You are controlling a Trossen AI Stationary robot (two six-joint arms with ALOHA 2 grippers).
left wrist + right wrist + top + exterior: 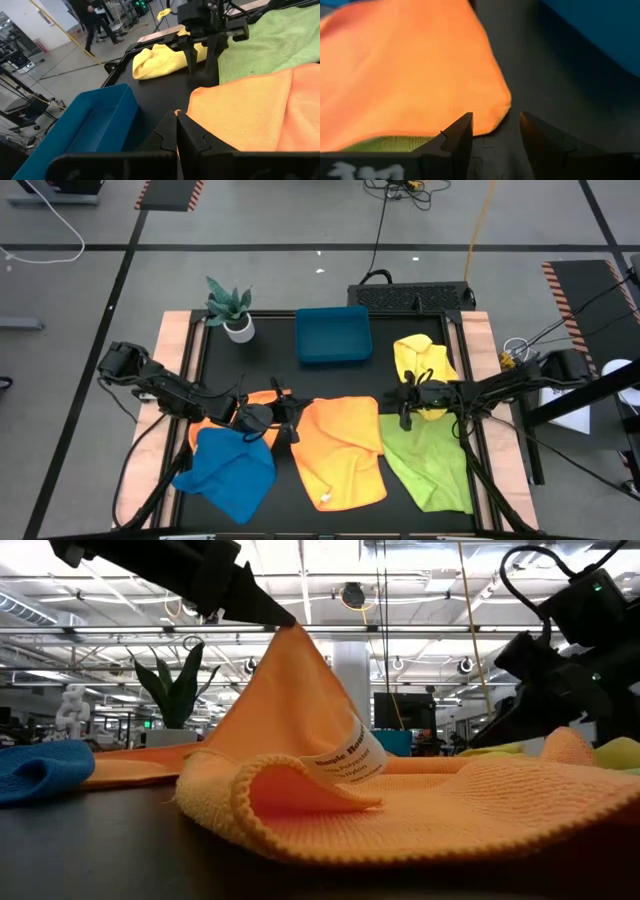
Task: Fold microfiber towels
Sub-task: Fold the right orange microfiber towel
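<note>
Overhead, a large orange microfiber towel (342,448) lay rumpled at lower centre of the black tabletop (270,345), its upper-left corner pinched and lifted by the clenched left gripper (289,423). The right gripper (405,402), right of centre, stood with its fingers parted above the bare surface, released just beside that towel's edge. A crumpled blue microfiber towel (228,470) sat at lower left, a lime-green one (428,462) at lower right and a bunched yellow one (423,362) above it. A rigid teal rectangular tray (333,335) and a small potted plant (232,308) occupied the upper part of the table. Behind stretched a workshop with grey floor and ceiling lights.
</note>
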